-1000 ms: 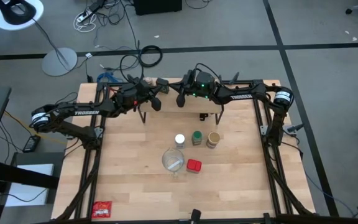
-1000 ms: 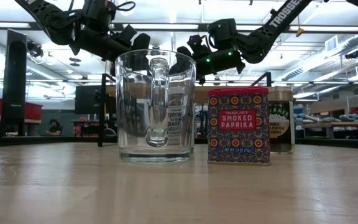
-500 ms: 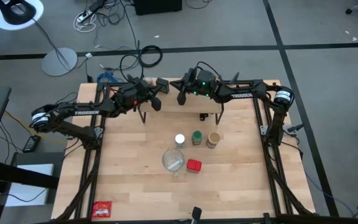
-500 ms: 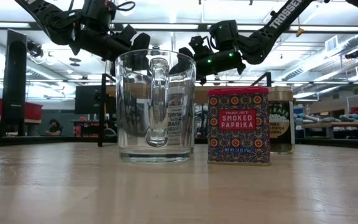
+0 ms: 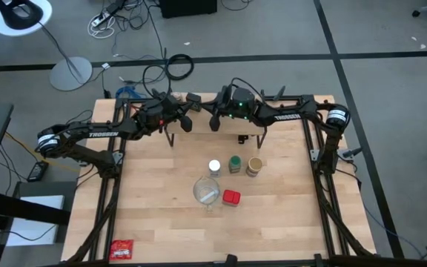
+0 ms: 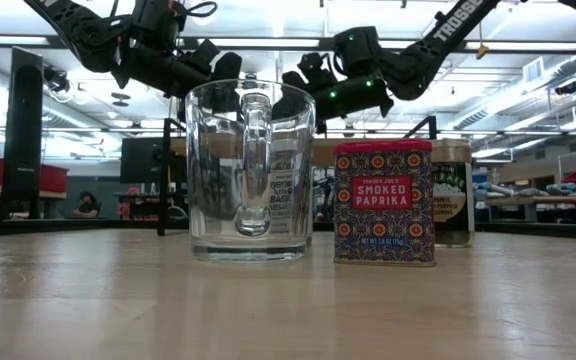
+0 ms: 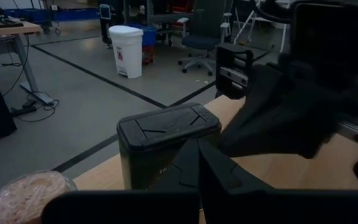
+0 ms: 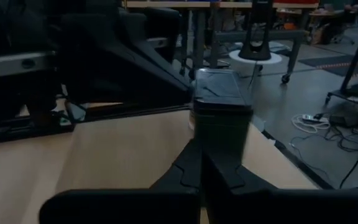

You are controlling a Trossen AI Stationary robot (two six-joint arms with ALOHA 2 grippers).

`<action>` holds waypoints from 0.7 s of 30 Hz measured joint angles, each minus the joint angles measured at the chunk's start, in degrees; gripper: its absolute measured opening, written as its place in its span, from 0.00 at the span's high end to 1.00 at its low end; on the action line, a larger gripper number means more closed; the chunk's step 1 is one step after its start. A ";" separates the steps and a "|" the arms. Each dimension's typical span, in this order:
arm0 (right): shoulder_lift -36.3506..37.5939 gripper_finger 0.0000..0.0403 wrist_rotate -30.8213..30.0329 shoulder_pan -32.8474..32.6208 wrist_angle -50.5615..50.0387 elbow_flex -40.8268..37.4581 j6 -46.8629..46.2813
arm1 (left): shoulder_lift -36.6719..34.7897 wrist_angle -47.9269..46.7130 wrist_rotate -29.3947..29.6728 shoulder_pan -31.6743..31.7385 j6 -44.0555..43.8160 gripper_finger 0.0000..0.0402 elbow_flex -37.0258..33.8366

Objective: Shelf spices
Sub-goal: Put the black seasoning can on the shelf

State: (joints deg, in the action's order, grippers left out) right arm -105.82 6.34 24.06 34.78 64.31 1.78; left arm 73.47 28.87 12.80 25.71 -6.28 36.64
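Right gripper (image 5: 215,119) has shifted slightly toward nine o'clock above the shelf (image 5: 252,129); left gripper (image 5: 187,119) unmoved, both fingers pressed together

both arms over the shelf (image 5: 215,127)

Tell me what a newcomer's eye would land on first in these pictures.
In the low view, the big clear glass mug and the red paprika tin beside it fill the foreground. From above, both arms meet over the shelf at the table's far edge, left gripper and right gripper shut, close to a dark green tin standing on it.
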 joint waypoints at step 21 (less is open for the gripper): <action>0.00 1.00 0.81 1.33 0.71 0.00 -0.29 | 0.00 0.01 0.00 0.00 0.00 1.00 0.00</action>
State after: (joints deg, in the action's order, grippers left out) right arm -105.82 7.16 25.39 35.48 64.31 1.49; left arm 73.47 28.88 12.79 25.71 -6.28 36.64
